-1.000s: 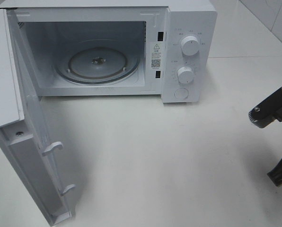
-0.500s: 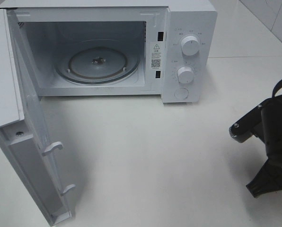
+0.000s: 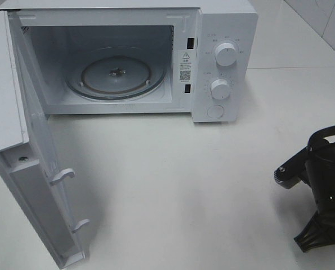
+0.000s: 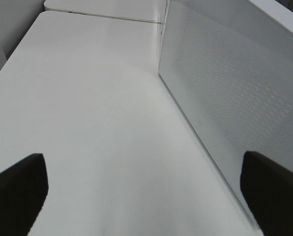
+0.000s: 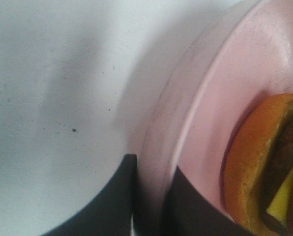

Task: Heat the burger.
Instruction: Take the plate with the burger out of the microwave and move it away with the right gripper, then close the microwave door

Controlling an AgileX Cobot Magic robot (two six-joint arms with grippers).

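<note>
Pink plate [image 5: 220, 113] rim being pinched by closed right pincer [image 5: 151, 196], burger [image 5: 264, 167] sitting on it; left pincer [image 4: 141, 191] gaping beside microwave door [image 4: 225, 98]. Microwave [image 3: 223, 62] labels unreadable.

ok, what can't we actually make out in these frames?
- Burger: right wrist view only, cut off by the frame edge; absent from the exterior high view.
- Pink plate: only part of it shows, in the right wrist view.
- Microwave dial labels: exterior high view, too small to read.
- Left gripper: fingertips only, blurred.
</note>
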